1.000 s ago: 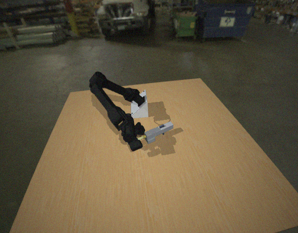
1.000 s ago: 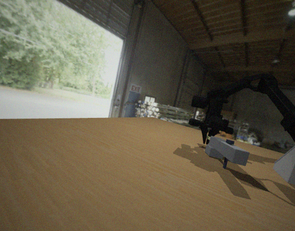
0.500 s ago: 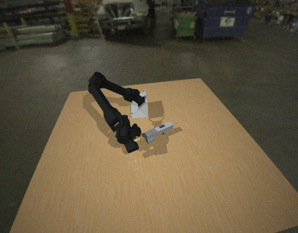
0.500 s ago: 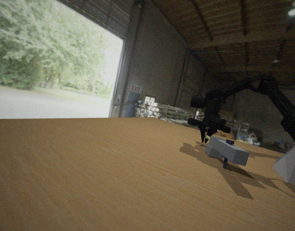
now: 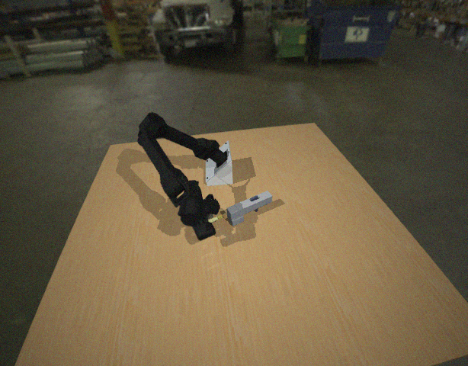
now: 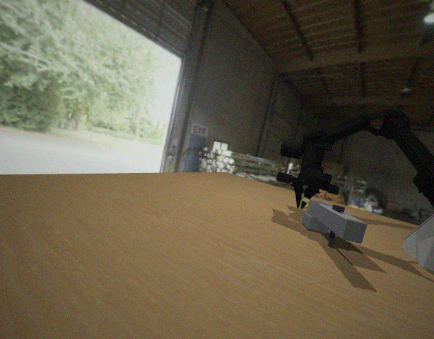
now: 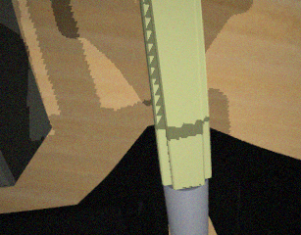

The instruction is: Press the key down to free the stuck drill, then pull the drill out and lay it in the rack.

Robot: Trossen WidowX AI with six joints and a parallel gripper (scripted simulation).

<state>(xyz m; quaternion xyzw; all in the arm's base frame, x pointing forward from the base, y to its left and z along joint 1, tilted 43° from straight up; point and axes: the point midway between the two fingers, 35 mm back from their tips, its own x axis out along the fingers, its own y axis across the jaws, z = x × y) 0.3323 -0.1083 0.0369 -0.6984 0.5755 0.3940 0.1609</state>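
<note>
The pale yellow-green, flat-sided drill with grey round end [image 5: 216,218] [image 6: 305,200] [image 7: 181,83] lies at the black pincer [image 5: 209,221] [image 6: 301,207] [image 7: 169,132], between it and the grey angular block [image 5: 235,214] [image 6: 330,219] in the top view. Its long axis points roughly toward the block. The single arm's pincer is nearly closed, pinching the drill. Whether the tip is fully free, I cannot tell.
</note>
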